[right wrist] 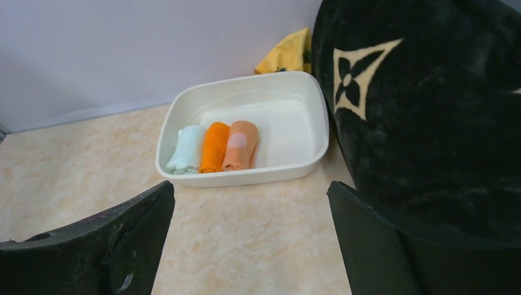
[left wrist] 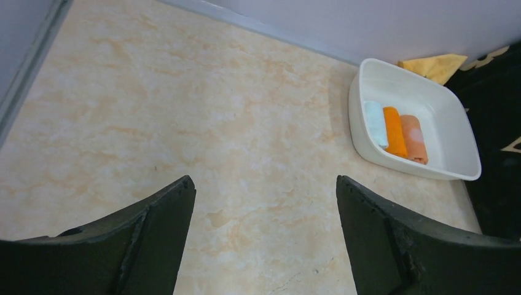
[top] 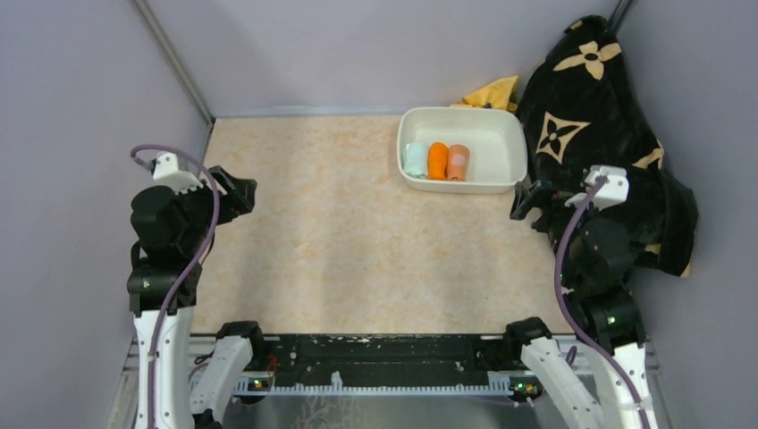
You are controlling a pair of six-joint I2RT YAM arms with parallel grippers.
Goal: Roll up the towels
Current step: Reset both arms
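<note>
Find the mint towel (top: 416, 160), orange towel (top: 437, 161) and peach towel (top: 458, 162) rolled, side by side in the white tub (top: 460, 112). Note left gripper (left wrist: 264, 184) and right gripper (right wrist: 250, 187) spread wide, empty. Probably soft, light, quick to unroll: better pinch across a roll's middle

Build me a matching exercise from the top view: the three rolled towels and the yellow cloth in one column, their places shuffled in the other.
Things:
1. mint towel
2. orange towel
3. patterned towel
4. yellow cloth

Places:
A. middle of the row in the white tub
B. outside the tub, behind it
C. left end of the row
D. right end of the row

Pairs: 1-C, 2-A, 3-D, 4-B
</note>
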